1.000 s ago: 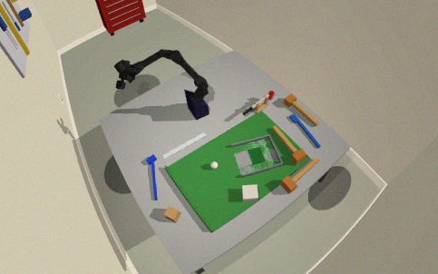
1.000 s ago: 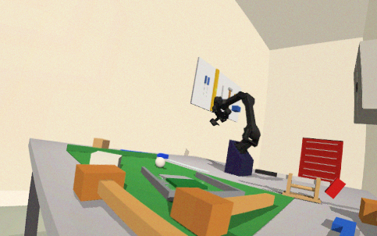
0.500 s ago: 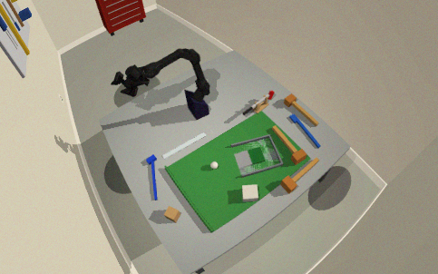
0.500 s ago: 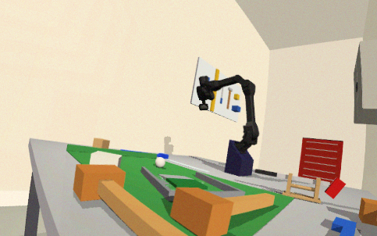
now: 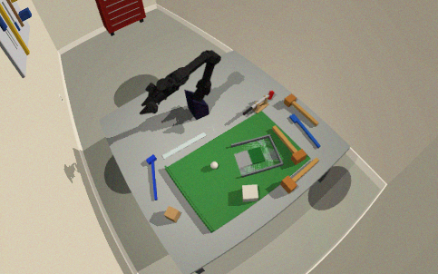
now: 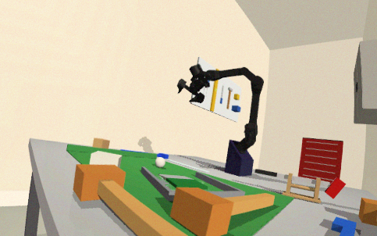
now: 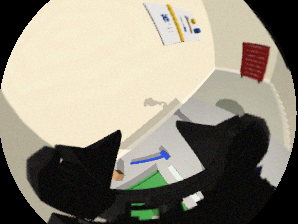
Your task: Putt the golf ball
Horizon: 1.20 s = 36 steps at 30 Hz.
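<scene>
Red putter [image 5: 262, 103], propped on its small wooden stand [image 5: 260, 108] right of centre in the top view, looks light, stiff and slim, best pinched mid-shaft, while the gripper [image 5: 148, 107], splayed wide and holding nothing, hangs far left of it.
</scene>
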Each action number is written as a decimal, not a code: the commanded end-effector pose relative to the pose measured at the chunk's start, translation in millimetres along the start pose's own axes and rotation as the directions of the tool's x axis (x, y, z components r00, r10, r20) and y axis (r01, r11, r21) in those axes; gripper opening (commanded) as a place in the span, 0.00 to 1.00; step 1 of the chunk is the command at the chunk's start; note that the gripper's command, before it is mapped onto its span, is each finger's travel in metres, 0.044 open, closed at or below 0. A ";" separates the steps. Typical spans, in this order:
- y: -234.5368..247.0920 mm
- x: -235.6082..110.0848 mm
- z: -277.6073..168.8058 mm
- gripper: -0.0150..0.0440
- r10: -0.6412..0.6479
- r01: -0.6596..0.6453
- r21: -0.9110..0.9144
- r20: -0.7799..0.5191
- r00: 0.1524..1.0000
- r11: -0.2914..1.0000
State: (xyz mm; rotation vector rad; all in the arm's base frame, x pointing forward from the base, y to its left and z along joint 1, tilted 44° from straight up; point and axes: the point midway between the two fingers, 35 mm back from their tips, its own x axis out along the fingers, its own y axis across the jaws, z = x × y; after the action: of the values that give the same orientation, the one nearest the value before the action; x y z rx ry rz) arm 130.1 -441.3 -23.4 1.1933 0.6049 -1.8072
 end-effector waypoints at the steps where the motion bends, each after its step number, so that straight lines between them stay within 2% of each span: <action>1: 29.3 -39.3 -54.1 1.00 0.104 -0.137 -0.307 -0.124 0.987 0.942; 5: 50.4 -82.5 -109.9 1.00 0.187 -0.304 -0.561 -0.257 0.948 0.770; 10: 57.8 -137.1 -182.5 1.00 0.233 -0.494 -0.773 -0.435 0.870 0.398; 14: 49.3 -181.8 -238.2 1.00 0.228 -0.595 -0.803 -0.573 0.787 0.035; 19: 21.0 -238.3 -302.7 1.00 0.167 -0.621 -0.660 -0.730 0.663 -0.423; 24: -22.5 -290.2 -354.0 1.00 0.057 -0.517 -0.376 -0.846 0.530 -0.769; 28: -66.3 -328.8 -385.4 1.00 -0.060 -0.350 -0.101 -0.906 0.420 -0.931; 32: -116.5 -363.9 -407.2 1.00 -0.196 -0.123 0.166 -0.930 0.309 -0.978; 36: -169.8 -395.8 -418.9 1.00 -0.341 0.133 0.371 -0.918 0.204 -0.919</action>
State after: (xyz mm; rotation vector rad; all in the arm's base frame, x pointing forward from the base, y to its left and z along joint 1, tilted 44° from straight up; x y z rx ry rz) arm 291.1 75.3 128.6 -0.3435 0.7316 1.1291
